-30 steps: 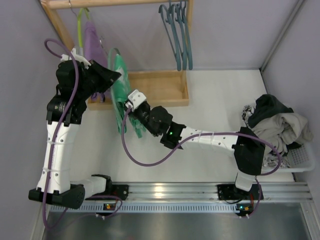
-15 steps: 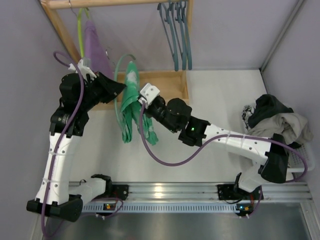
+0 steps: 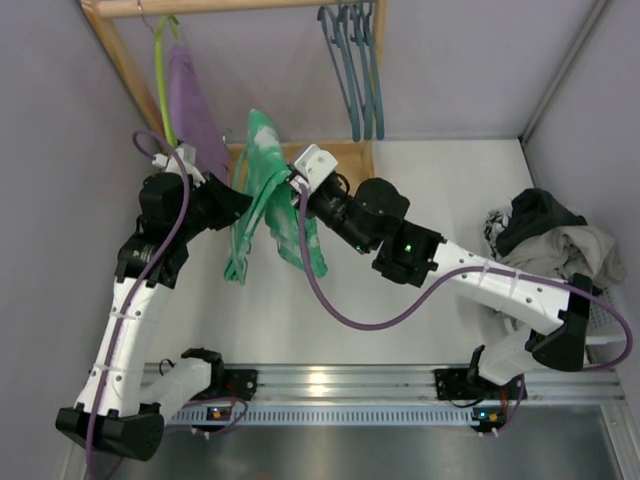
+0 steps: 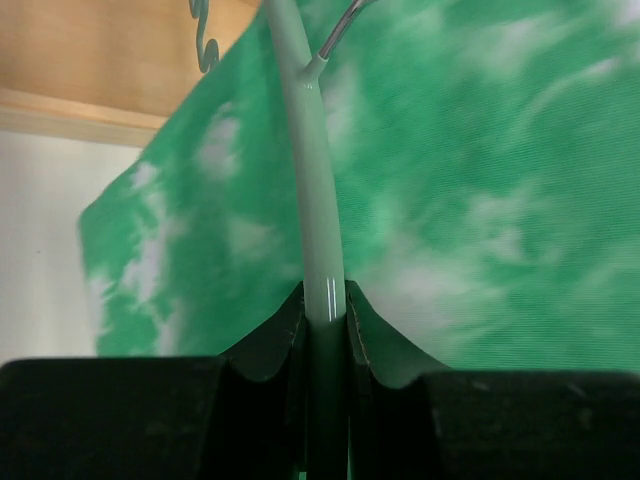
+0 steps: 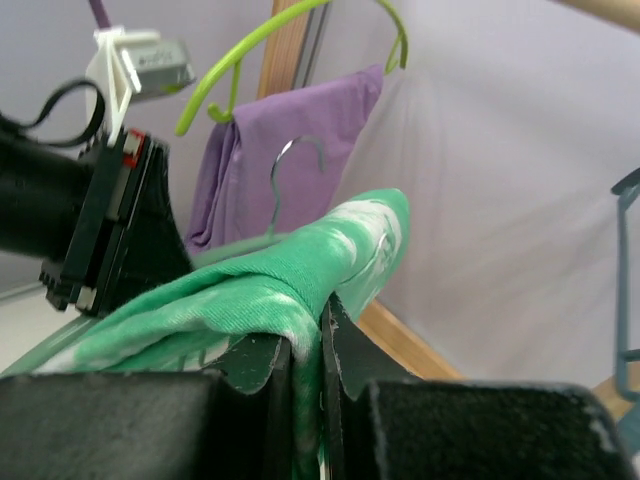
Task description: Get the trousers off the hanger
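Left claw (image 4: pixel 325 312) clenches the hanger (image 4: pixel 305 150); right claw (image 5: pixel 306 338) pinches the green trousers (image 5: pixel 300 258) draped on it.

– Any free passage?
– Bare white tabletop (image 3: pixel 440 190), centre right, between the wooden rack tray (image 3: pixel 352 158) and the grey-and-dark laundry heap (image 3: pixel 555 245).
– Upper left?
– Blocked: lilac-purple trousers (image 3: pixel 195 110) hang just beside the mint-green blotched trousers (image 3: pixel 262 180).

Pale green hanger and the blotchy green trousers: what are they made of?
Pale green hanger: probably moulded plastic, glossy; a bright highlight streak runs along its smooth round bar. Green trousers with white blotches: soft matte cloth; it drapes and folds, no shine.
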Available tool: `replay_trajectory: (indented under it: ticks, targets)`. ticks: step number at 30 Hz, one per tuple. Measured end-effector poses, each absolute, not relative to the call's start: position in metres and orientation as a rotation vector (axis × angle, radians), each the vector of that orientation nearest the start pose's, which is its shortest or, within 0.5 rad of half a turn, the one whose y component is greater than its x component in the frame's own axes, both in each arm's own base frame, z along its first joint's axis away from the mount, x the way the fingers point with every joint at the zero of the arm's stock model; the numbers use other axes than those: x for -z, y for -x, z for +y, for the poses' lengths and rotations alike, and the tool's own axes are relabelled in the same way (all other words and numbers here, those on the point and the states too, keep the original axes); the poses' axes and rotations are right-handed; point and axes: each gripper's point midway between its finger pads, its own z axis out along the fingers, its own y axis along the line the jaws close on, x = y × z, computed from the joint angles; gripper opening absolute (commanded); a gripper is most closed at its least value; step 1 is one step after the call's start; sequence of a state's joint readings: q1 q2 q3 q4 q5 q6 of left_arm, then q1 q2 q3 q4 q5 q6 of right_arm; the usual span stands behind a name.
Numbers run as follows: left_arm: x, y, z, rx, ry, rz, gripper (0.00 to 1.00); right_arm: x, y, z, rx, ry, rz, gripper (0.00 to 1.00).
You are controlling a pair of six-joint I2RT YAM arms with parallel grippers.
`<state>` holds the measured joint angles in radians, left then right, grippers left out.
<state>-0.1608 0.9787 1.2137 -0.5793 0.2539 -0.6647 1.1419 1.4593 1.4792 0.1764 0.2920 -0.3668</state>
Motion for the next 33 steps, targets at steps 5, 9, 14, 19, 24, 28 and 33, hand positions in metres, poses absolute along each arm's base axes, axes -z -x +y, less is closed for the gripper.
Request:
replay_trajectory:
  ticks: [5, 9, 14, 19, 24, 28, 33]
  targets:
    - [-0.316, -0.294, -0.116, 0.768, 0.334, 1.999, 0.0, -0.479, -0.258, 0.395, -0.423, 0.714, 1.122, 0.0]
    - [-0.299, -0.293, -0.116, 0.76, 0.345, 2.035, 0.0, -0.496, -0.257, 0.384, -0.4, 0.684, 1.099, 0.0]
    - [-0.288, -0.292, -0.113, 0.73, 0.339, 2.066, 0.0, -0.525, -0.255, 0.355, -0.369, 0.614, 1.062, 0.0]
    - [-0.28, -0.293, -0.111, 0.709, 0.338, 2.092, 0.0, -0.573, -0.256, 0.273, -0.358, 0.436, 1.036, 0.0]
    - [-0.279, -0.293, -0.11, 0.696, 0.323, 2.092, 0.0, -0.607, -0.245, 0.161, -0.322, 0.217, 1.005, 0.0]
    - [-0.279, -0.295, -0.11, 0.693, 0.322, 2.098, 0.0, -0.611, -0.218, 0.1, -0.303, 0.122, 0.981, 0.0]
    - [-0.276, -0.3, -0.111, 0.69, 0.327, 2.113, 0.0, -0.585, -0.193, 0.044, -0.207, 0.033, 1.016, 0.0]
